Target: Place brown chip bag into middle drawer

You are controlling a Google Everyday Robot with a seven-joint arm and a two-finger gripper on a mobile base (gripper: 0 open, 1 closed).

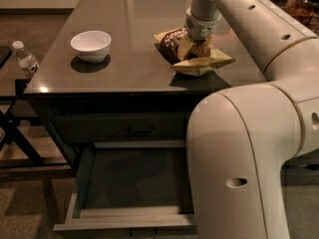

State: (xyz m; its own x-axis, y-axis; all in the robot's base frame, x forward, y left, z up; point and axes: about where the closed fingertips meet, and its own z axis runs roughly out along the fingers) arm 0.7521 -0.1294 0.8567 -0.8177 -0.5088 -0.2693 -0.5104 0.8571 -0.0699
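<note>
The brown chip bag, brown on top and tan-yellow lower down, is at the right middle of the dark tabletop. My gripper comes down from the white arm straight onto the bag and looks shut on its crumpled middle. The arm's wrist hides the grip itself. A dark shadow lies under the bag's lower edge. The middle drawer stands pulled open below the tabletop at the front. Its dark bottom is bare and the arm's elbow covers its right side.
A white bowl sits on the table left of the bag. A shut drawer front lies above the open one. A water bottle stands on a side stand at the left. A jar of snacks is at the top right.
</note>
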